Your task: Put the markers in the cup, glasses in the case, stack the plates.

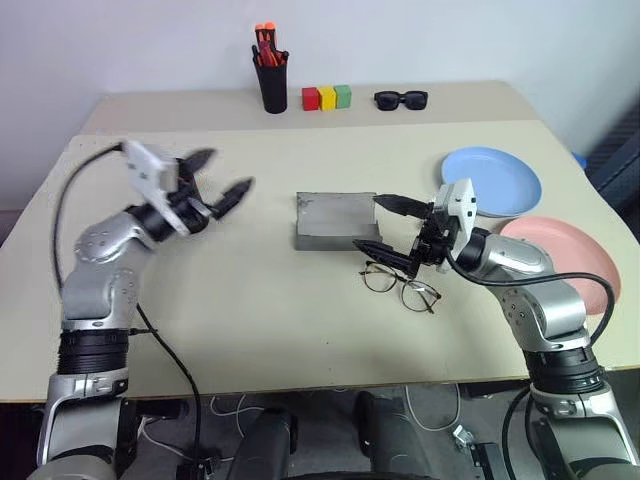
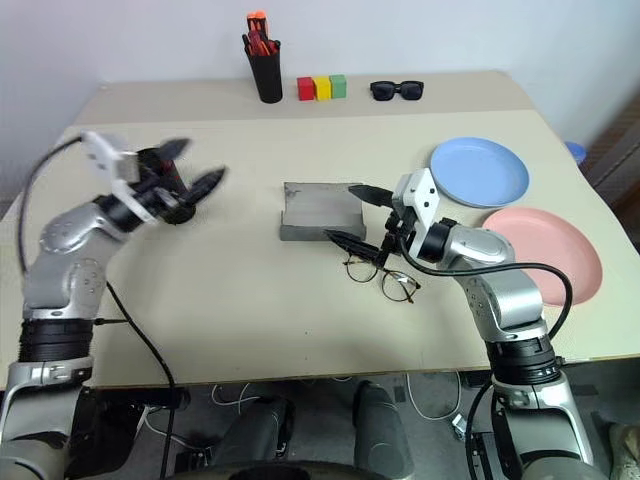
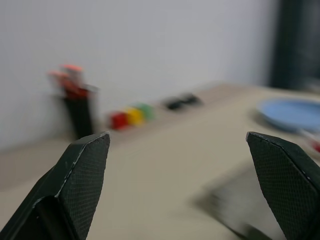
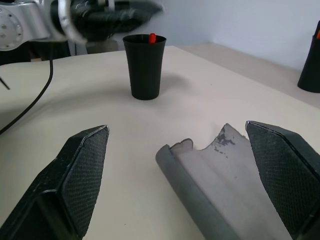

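Observation:
A red marker end pokes out of the black cup, which stands at the table's left. My left gripper hovers open and empty just above the cup, pointing toward the middle of the table. The grey case lies open at the table's centre. The wire-framed glasses rest on the table just right of it and nearer to me. Over the case's right end and above the glasses, my right gripper is open and holds nothing. The light blue plate and pink plate lie side by side at the right.
At the back edge stand a tall black pen holder with orange-red pens, coloured blocks and black sunglasses. A black cable loops from the left arm. Bare tabletop lies between the cup and the case.

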Controlling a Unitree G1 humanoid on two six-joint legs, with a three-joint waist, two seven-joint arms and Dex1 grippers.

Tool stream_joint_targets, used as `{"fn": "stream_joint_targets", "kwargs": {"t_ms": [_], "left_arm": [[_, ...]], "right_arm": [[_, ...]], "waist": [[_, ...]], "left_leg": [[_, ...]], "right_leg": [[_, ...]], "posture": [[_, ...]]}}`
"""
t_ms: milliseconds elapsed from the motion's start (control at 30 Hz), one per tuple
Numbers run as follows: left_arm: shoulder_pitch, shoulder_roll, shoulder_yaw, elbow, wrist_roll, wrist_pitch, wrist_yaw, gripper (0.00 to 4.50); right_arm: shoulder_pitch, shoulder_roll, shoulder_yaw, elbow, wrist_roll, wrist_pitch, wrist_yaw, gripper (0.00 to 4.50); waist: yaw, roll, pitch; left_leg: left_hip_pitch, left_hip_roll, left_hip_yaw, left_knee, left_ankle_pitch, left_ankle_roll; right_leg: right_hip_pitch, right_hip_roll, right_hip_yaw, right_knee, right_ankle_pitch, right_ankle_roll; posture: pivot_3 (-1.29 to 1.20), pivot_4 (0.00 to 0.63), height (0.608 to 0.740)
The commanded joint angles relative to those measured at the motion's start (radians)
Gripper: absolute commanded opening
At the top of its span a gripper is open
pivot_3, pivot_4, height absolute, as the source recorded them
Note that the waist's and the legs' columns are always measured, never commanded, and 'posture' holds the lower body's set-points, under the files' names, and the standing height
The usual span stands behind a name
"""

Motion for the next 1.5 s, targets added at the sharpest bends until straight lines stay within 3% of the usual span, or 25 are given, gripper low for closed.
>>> {"fn": "stream_joint_targets", "kwargs": {"t_ms": [33, 167, 300, 667, 800, 1000, 1200, 1367, 1500], "left_arm": [[-0.107, -0.062, -0.119, 0.029, 0.057, 0.029, -0.036, 4.47], [-0.248, -0.166, -0.291, 0.308, 0.255, -0.103, -0.069, 4.47], [-0.339, -0.253, -0.332, 0.505, 0.286, -0.149, -0.165, 4.47], [-0.477, -0.304, -0.388, 0.815, 0.409, -0.241, -0.385, 4.47], [-0.483, -0.308, -0.408, 0.858, 0.459, -0.24, -0.412, 3.21], [-0.506, -0.304, -0.378, 0.87, 0.471, -0.229, -0.419, 0.07], [-0.491, -0.181, -0.398, 0.745, 0.48, -0.103, -0.575, 0.03], [-0.399, -0.037, -0.404, 0.487, 0.444, 0.043, -0.7, 0.03], [-0.331, 0.006, -0.399, 0.314, 0.418, 0.182, -0.692, 0.03]], "right_arm": [[-0.024, 0.01, -0.013, 0.0, -0.008, -0.033, -0.002, 4.5], [0.008, -0.024, -0.013, 0.008, -0.035, -0.047, 0.015, 4.5], [0.075, -0.07, -0.052, -0.013, -0.042, -0.048, 0.017, 4.5], [0.193, -0.104, -0.133, -0.097, -0.043, -0.043, -0.042, 4.5], [0.196, -0.094, -0.127, -0.11, -0.046, -0.047, -0.065, 4.5], [0.189, -0.084, -0.109, -0.112, -0.052, -0.053, -0.075, 4.5], [0.166, -0.079, -0.099, -0.103, -0.056, -0.055, -0.071, 4.5], [0.16, -0.08, -0.094, -0.086, -0.06, -0.063, -0.057, 4.5], [0.15, -0.071, -0.085, -0.077, -0.06, -0.066, -0.052, 4.5]], "waist": [[0.0, 0.0, 0.0], [-0.002, 0.0, 0.0], [-0.008, 0.0, 0.0], [-0.005, 0.0, 0.0], [-0.003, 0.0, 0.0], [-0.003, 0.0, 0.0], [-0.012, 0.0, 0.0], [-0.01, 0.001, 0.0], [0.001, 0.001, 0.0]], "left_leg": [[0.0, 0.0, 0.0, 0.0, 0.0, 0.0], [0.001, 0.0, 0.0, 0.0, 0.0, 0.0], [0.0, 0.0, 0.0, 0.0, -0.001, 0.002], [0.0, 0.0, 0.001, 0.001, -0.001, 0.003], [0.0, 0.0, 0.001, 0.001, -0.001, 0.003], [0.0, 0.0, 0.001, 0.001, -0.001, 0.003], [0.0, 0.0, 0.001, 0.001, -0.002, 0.003], [0.0, 0.001, 0.001, 0.001, -0.002, 0.004], [-0.001, 0.0, 0.0, 0.001, -0.002, 0.004]], "right_leg": [[0.0, 0.0, 0.0, 0.0, 0.0, 0.0], [0.001, 0.0, 0.0, 0.0, 0.0, 0.0], [0.0, 0.0, 0.0, -0.001, 0.0, 0.0], [0.0, 0.0, 0.0, -0.001, 0.0, 0.001], [0.0, 0.0, 0.0, -0.001, 0.0, 0.001], [0.001, 0.0, 0.0, -0.001, 0.0, 0.001], [0.0, 0.001, 0.0, 0.0, -0.001, 0.001], [0.0, 0.001, 0.0, 0.0, -0.001, 0.001], [0.0, 0.001, 0.0, 0.0, -0.001, 0.001]], "posture": [[0.0, 0.15, 0.74], [0.0, 0.15, 0.74], [0.0, 0.15, 0.74], [0.0, 0.15, 0.74], [0.0, 0.15, 0.74], [0.0, 0.15, 0.74], [0.0, 0.15, 0.74], [0.0, 0.15, 0.74], [0.0, 0.15, 0.74]]}}
